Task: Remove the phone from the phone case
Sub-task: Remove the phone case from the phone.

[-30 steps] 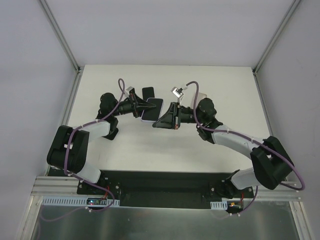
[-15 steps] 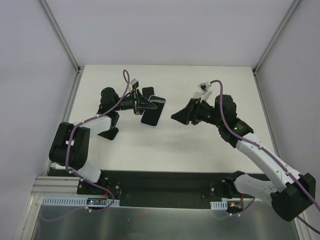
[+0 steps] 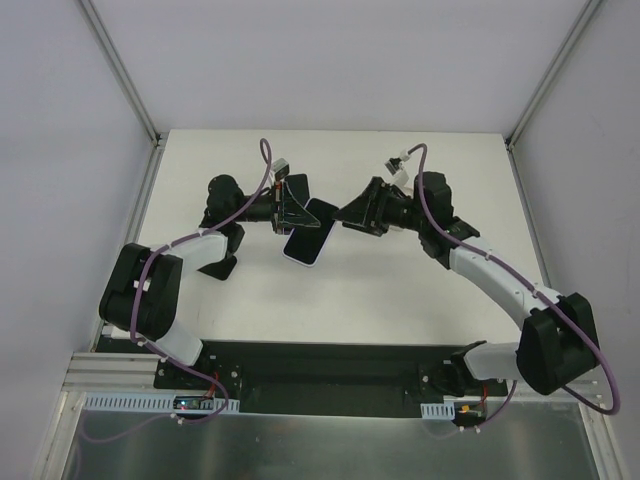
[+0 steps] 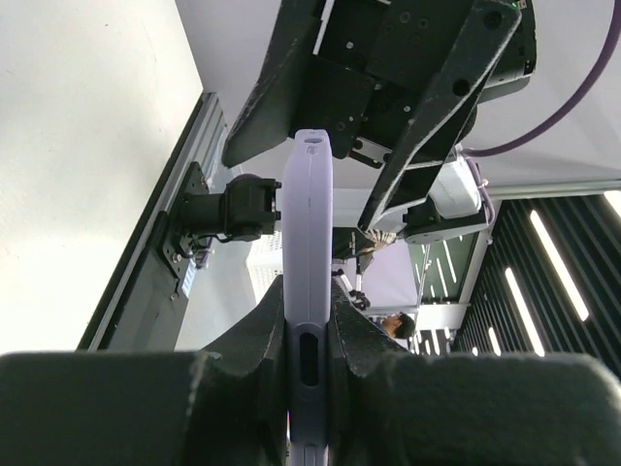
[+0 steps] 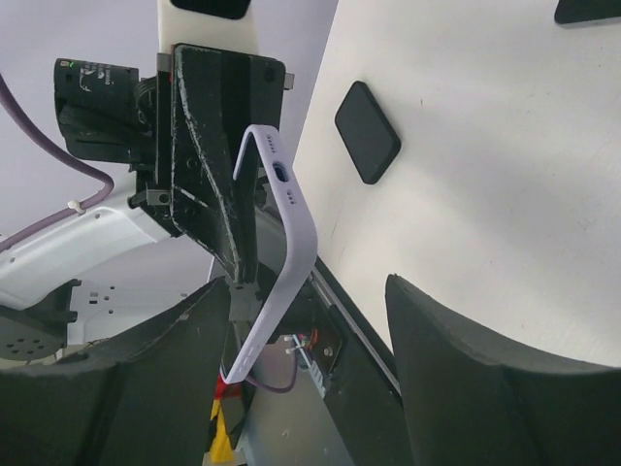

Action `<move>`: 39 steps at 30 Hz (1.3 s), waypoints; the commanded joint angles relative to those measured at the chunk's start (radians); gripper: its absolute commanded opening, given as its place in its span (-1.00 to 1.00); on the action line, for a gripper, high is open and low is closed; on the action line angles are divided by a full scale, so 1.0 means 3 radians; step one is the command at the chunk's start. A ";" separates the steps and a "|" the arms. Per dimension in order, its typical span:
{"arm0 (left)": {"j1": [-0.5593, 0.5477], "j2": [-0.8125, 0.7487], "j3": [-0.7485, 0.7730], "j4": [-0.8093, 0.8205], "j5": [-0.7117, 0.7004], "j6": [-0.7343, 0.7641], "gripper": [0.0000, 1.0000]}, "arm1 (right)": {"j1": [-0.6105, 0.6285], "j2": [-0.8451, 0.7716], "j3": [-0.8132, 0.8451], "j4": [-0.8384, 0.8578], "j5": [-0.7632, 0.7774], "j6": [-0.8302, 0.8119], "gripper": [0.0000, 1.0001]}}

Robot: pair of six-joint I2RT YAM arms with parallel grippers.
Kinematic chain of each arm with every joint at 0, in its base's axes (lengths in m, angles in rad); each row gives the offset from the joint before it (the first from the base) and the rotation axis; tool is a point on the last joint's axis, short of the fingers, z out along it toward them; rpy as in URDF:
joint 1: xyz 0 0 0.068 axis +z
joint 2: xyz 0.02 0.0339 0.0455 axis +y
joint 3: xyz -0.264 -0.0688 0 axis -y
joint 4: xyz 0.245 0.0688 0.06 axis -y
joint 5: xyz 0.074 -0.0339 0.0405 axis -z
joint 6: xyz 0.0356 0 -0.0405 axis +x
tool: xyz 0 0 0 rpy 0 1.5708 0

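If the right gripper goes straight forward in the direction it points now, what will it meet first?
Most likely the lavender phone case, which the shut left gripper holds. In the right wrist view the case stands directly ahead of the open right gripper, though the depth between them is unclear.

lilac phone case (image 4: 307,243) (plain), white table (image 3: 400,290)

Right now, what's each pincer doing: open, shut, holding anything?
Left pincer: shut on the case.
Right pincer: open, holding nothing.
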 commanded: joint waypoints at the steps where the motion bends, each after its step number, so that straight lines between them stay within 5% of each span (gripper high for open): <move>1: -0.0030 -0.0093 0.0142 0.0292 0.0094 0.0074 -1.00 | 0.0077 0.0087 0.0172 0.0406 -0.0176 0.0232 0.31; 8: -0.0107 -0.0068 0.0219 0.0251 0.0130 0.0100 -1.00 | 0.0128 0.0261 0.0238 0.0693 -0.0303 0.0374 -0.25; 13: -0.0117 -0.0078 0.0234 0.0246 0.0125 0.0095 -1.00 | 0.0138 0.0435 0.0202 0.1081 -0.0441 0.0640 -0.35; 17: -0.0117 -0.0108 0.0229 0.0241 0.0130 0.0120 -1.00 | 0.0133 0.0471 0.0100 0.1301 -0.0401 0.0845 -0.97; 21: -0.0092 -0.0149 0.0234 0.0180 0.0114 0.0146 -1.00 | 0.0077 0.0390 -0.0114 0.1404 -0.0034 0.1019 -0.97; 23: 0.0020 -0.0154 0.0214 0.0083 0.0084 0.0141 -0.57 | 0.0031 0.0328 -0.0324 0.1455 0.0151 0.1157 -0.97; 24: 0.0087 -0.0185 0.0179 0.0057 0.0023 0.0110 -0.05 | -0.0025 0.0267 -0.0380 0.1496 0.0263 0.1203 -0.97; 28: 0.0440 -0.0333 -0.0016 -0.0233 -0.0135 0.0171 0.59 | -0.0178 0.0042 -0.0722 0.1557 0.0585 0.1464 -0.97; 35: 0.0415 -0.0870 -0.0113 -0.2113 -0.0789 0.1015 0.74 | -0.0240 -0.0357 -0.0989 0.1057 0.1521 0.1883 -0.97; 39: 0.0272 -0.1034 -0.0195 -0.2341 -0.1025 0.0908 0.87 | -0.0092 -0.0505 -0.0882 0.0725 0.2057 0.1929 -0.97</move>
